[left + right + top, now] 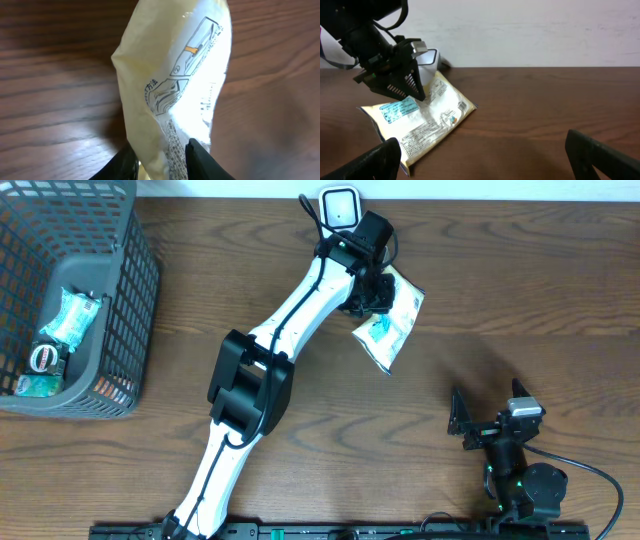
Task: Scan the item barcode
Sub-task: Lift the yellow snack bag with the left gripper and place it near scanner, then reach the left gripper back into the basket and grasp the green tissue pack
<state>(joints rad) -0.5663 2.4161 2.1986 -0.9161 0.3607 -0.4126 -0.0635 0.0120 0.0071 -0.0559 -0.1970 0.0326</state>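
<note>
Pinching a crinkled glossy pouch [392, 320], left claw [161, 150], right claw [482, 150] spread wide, grained wooden table [520, 280]

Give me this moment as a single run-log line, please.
packet on table near scanner | left jaws around its edge, grip unclear | right jaws open, empty

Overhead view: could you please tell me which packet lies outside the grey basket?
The white blue-labelled pouch on the table at the left gripper; the other packets sit inside the basket.
</note>
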